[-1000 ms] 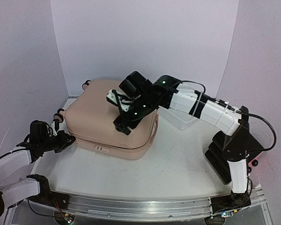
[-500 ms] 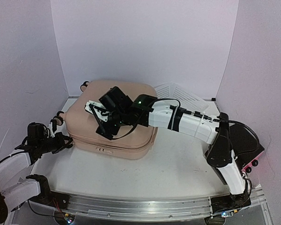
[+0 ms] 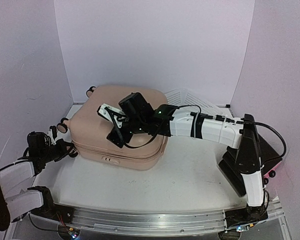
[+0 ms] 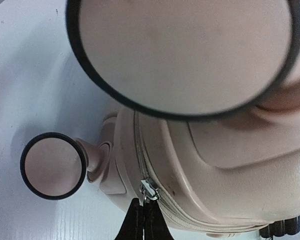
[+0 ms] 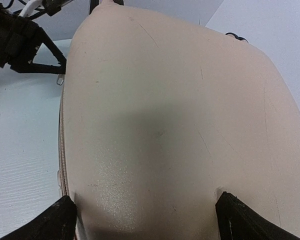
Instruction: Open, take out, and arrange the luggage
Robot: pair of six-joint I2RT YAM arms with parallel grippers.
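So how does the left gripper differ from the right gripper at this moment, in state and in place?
The left gripper is shut, its tips seeming to pinch the zipper pull; the right gripper is wide open, holding nothing. The left gripper sits low at the side seam of the luggage; the right gripper is over its broad top shell. Both have black fingers and are at the same luggage.

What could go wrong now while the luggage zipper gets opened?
The left claw pinches only the tip of the zipper pull, so it may slip off. The right claw is open over the luggage; if it does not press firmly, the luggage could slide when the zipper is pulled.
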